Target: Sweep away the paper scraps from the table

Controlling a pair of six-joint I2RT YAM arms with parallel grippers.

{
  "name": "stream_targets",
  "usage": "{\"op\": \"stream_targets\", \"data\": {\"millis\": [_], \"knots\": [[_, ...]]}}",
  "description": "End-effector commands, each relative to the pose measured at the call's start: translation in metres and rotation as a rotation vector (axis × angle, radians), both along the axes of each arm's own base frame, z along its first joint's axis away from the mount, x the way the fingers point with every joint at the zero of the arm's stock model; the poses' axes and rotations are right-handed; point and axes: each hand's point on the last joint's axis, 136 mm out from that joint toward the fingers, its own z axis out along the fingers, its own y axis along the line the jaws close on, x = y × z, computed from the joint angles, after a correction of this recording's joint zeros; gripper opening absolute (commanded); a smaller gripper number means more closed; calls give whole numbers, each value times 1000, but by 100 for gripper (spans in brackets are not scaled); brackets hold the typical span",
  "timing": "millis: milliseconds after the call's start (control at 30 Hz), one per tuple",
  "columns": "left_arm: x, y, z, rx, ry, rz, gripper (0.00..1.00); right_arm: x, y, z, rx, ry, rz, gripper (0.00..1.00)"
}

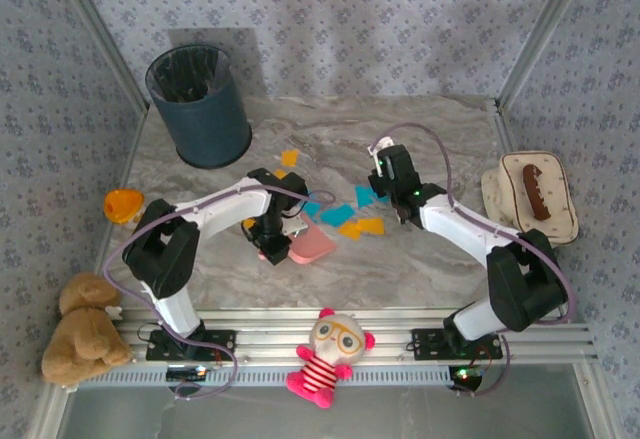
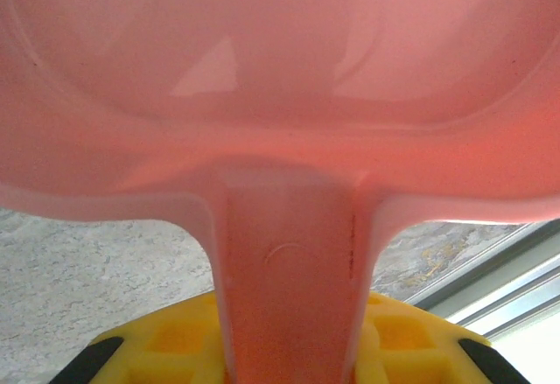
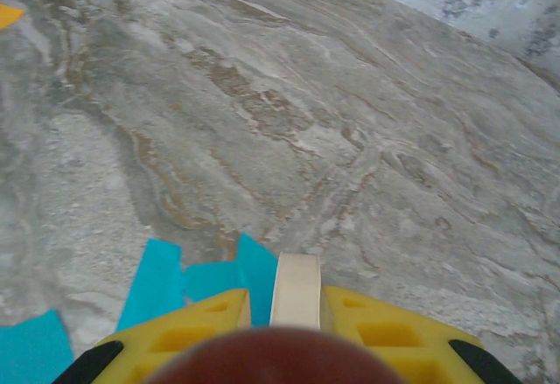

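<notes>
The paper scraps (image 1: 345, 217), cyan and orange, lie loose on the table (image 1: 420, 269) just right of the pink dustpan (image 1: 313, 247), with one orange bit farther beyond it; the left gripper (image 1: 273, 247) is clamped tight on the dustpan's handle at its left end, its forearm reaching in from the left and the wrist bent downward; right of the dustpan, past the scraps, the right gripper (image 3: 296, 307) is closed on a cream handle (image 3: 296, 279), its arm folded at the elbow and stretched forward, fingers well above cyan scraps.
</notes>
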Motion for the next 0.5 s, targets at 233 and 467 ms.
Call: {"op": "stream_targets", "data": {"millis": [233, 467], "knots": [[2, -10, 3, -11, 18, -30, 0, -12, 48, 6, 82, 21, 134, 0], [8, -12, 0, 5, 5, -29, 0, -22, 68, 8, 109, 35, 189, 0]]}}
